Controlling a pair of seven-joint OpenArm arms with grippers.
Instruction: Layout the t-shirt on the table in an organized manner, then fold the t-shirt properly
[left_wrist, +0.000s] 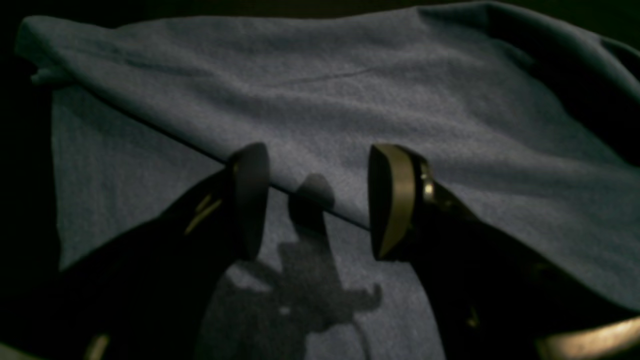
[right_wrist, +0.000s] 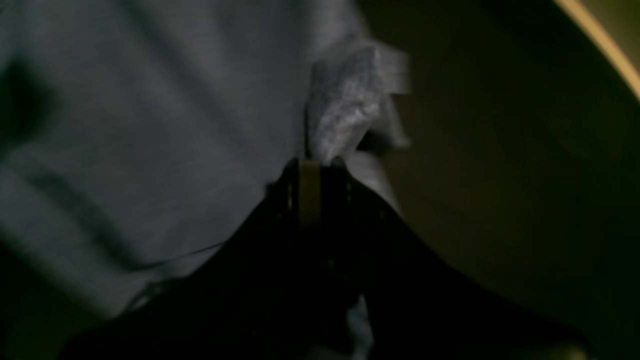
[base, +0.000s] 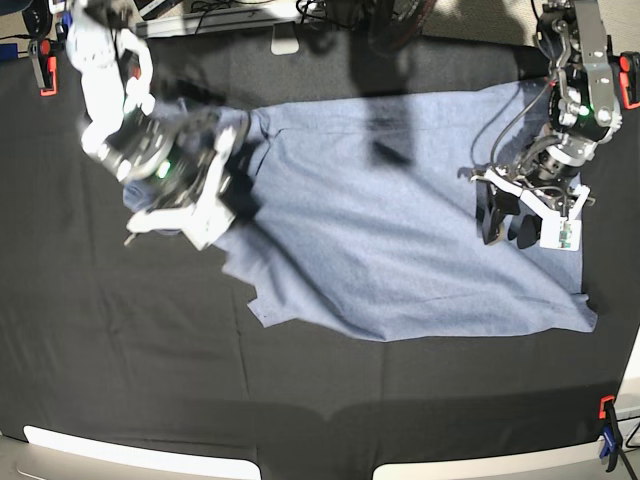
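The right gripper (right_wrist: 314, 167) is clenched on a bunched fold of the light heathered blue-grey cotton t-shirt (base: 400, 220), the pinched cloth standing up just past its fingertips. The left gripper (left_wrist: 317, 200) hangs released, jaws partly open, just above a folded edge of the same shirt, which runs across between its fingers (left_wrist: 395, 200). Beyond both, the garment lies spread over the large matte black fabric table (base: 120, 350).

Base view: you look straight down from overhead at the whole table (base: 320, 400). Wrist views: each rides its arm, close behind its fingers, facing low across the t-shirt (left_wrist: 350, 100), which all three views share.
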